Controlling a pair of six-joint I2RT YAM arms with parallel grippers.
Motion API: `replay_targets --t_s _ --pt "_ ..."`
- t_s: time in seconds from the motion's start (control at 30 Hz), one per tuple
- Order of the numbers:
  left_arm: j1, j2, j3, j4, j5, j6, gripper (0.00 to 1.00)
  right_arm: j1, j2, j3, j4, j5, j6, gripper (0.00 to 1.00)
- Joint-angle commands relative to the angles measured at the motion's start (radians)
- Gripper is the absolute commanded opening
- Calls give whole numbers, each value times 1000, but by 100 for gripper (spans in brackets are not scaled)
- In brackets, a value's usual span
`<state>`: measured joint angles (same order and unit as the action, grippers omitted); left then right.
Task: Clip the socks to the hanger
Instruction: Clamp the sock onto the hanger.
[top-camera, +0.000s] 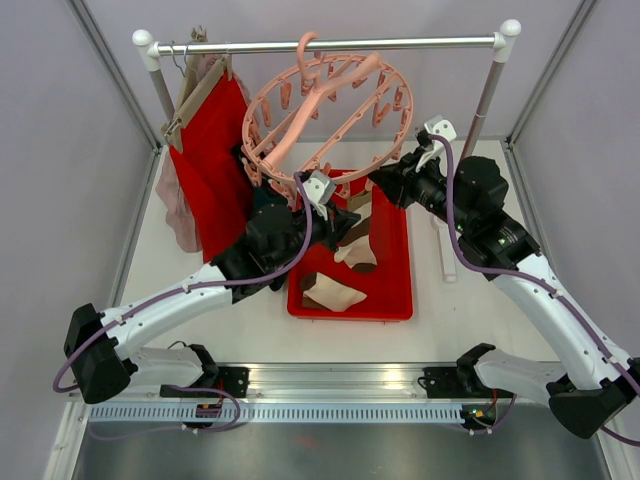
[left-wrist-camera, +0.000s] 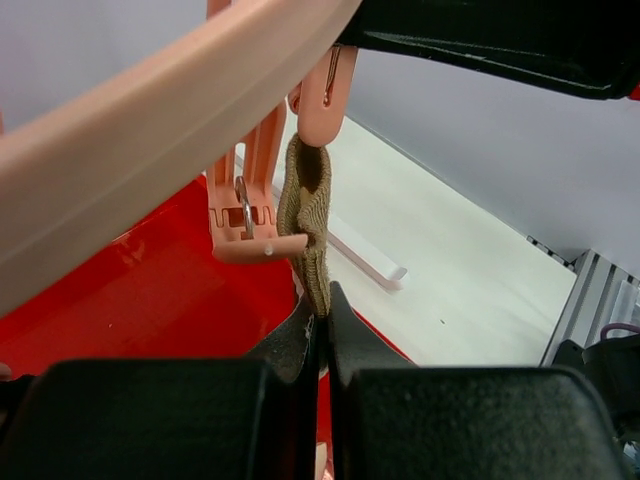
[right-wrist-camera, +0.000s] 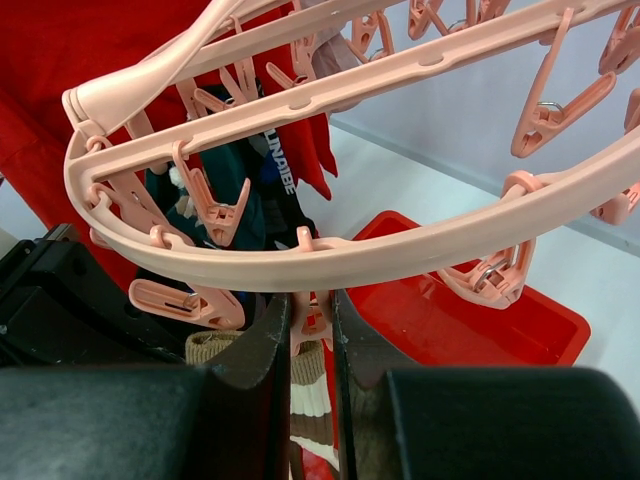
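A rail (top-camera: 330, 45) runs along the far edge of the table (top-camera: 440, 330). From it hang a red cloth (top-camera: 215, 180) near the far left corner and the hanger (right-wrist-camera: 400, 250) at the middle, over the red bin (top-camera: 392, 272). Loose socks (top-camera: 335, 295) lie in the bin's near half. Dark socks (right-wrist-camera: 240, 190) already hang from the ring's pegs. The hanger's rim crosses in front of both wrists. The left gripper (left-wrist-camera: 322, 320) is pressed together on the cuff of a tan sock (left-wrist-camera: 308, 210), whose top reaches a peg. The right gripper (right-wrist-camera: 312, 300), barely apart, is clamped on a clip peg (right-wrist-camera: 310, 322) under the rim.
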<state>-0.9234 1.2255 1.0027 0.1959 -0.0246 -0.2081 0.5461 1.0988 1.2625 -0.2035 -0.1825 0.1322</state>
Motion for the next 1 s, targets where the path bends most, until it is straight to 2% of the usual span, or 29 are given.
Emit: replay_targets --t_s 0.0,0.97 --pt "-6 -24 13 50 0 45 2 2 12 46 9 -6 14 2" --pt "-6 12 105 54 -1 67 2 9 33 61 -28 -6 1 2"
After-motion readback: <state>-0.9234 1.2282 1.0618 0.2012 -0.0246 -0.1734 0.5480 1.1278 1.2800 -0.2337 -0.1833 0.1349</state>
